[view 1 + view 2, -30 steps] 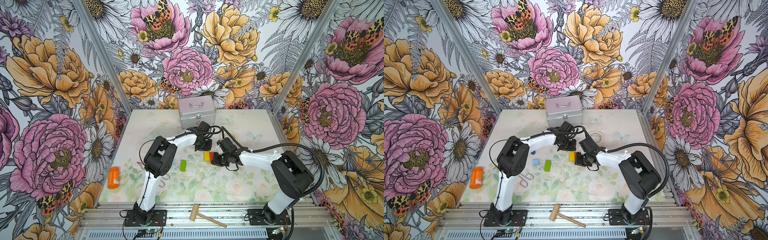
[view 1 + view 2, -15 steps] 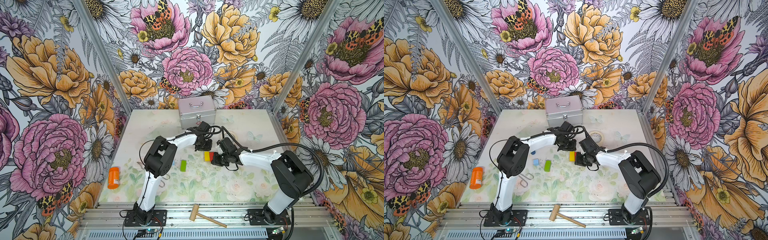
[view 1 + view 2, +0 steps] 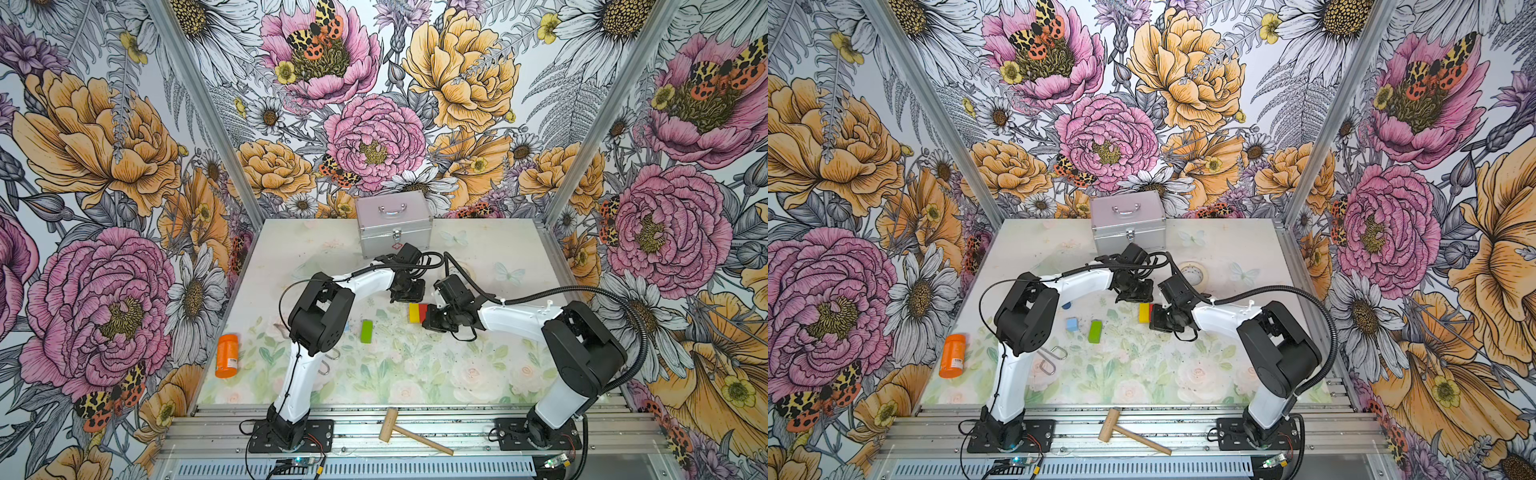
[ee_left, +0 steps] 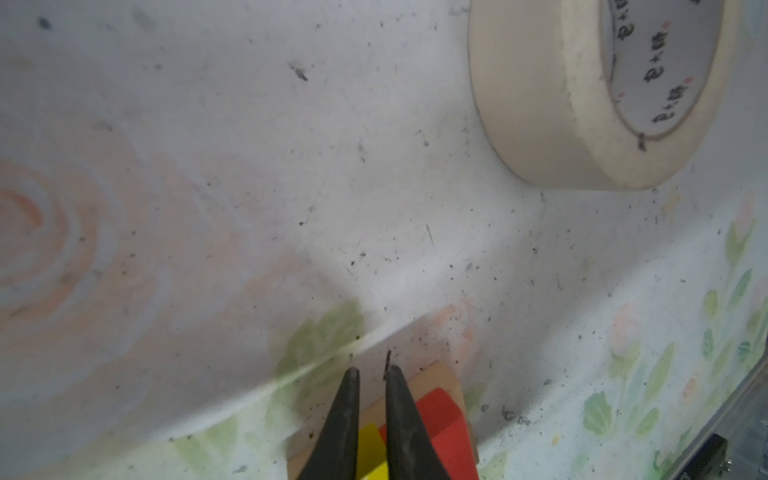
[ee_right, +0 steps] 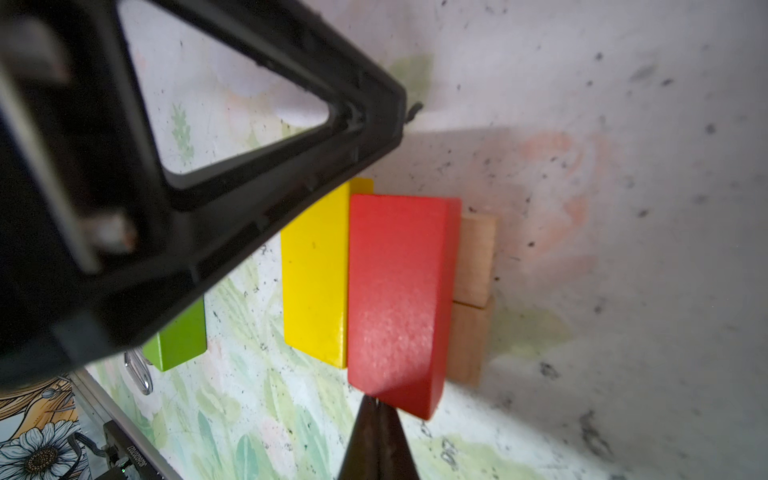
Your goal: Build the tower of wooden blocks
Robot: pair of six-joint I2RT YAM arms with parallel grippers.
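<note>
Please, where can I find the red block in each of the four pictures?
Top view: red block, near the centre.
Top view: thin red strip, near the centre.
Left wrist: at the bottom edge, right of the middle.
Right wrist: large, in the centre.
Shared landmark: yellow block, right beside it in every view.

Red bar [image 5: 399, 299], yellow bar [image 5: 316, 282], green bar [image 5: 178, 340] and tan bars [image 5: 473, 257] show solid colours. The bench [image 3: 415, 374] bears a pale floral print.

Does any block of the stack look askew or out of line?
Yes. In the right wrist view the red bar lies shifted lengthwise beside the yellow bar, so their ends do not line up on the tan bars below.
</note>
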